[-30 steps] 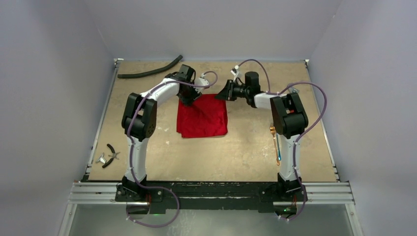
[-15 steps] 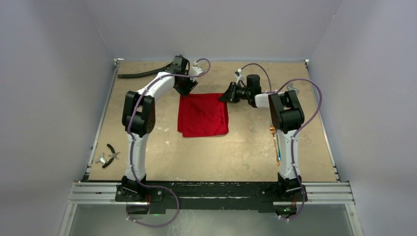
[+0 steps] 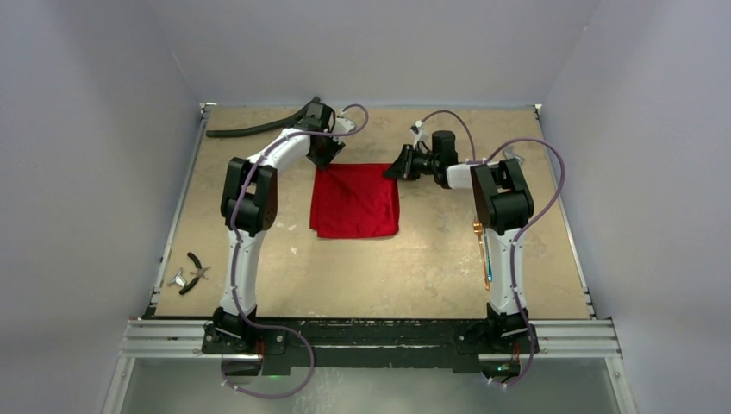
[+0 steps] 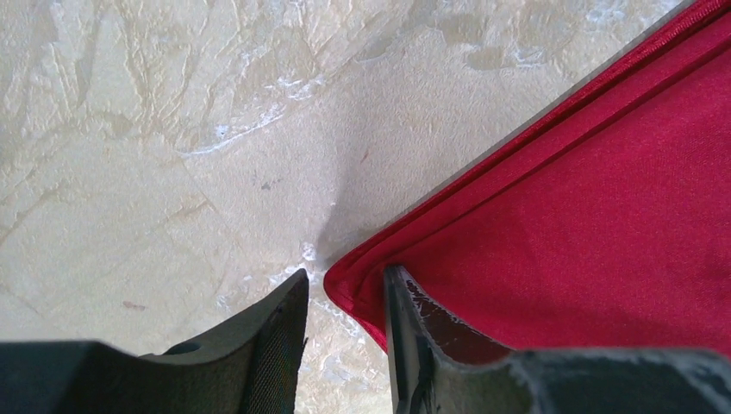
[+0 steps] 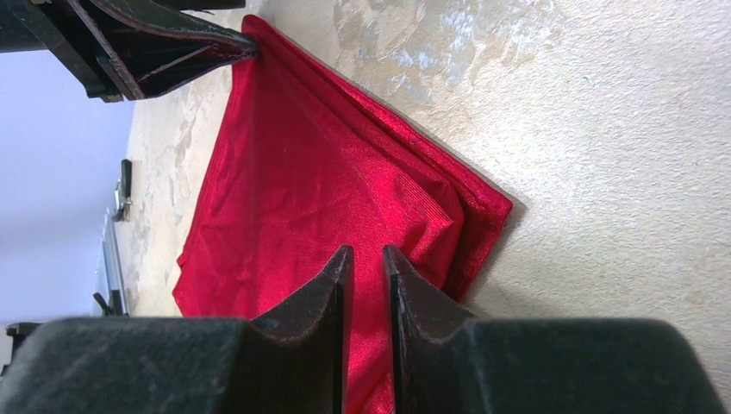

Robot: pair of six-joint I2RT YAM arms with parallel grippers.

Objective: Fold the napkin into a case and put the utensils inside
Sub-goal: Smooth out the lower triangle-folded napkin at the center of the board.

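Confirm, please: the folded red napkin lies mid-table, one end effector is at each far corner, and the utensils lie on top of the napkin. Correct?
Not quite. The utensils lie on the bare table, to the right of the napkin and apart from it; the top external view shows this. The rest holds: the left end effector and the right end effector are at its far corners.
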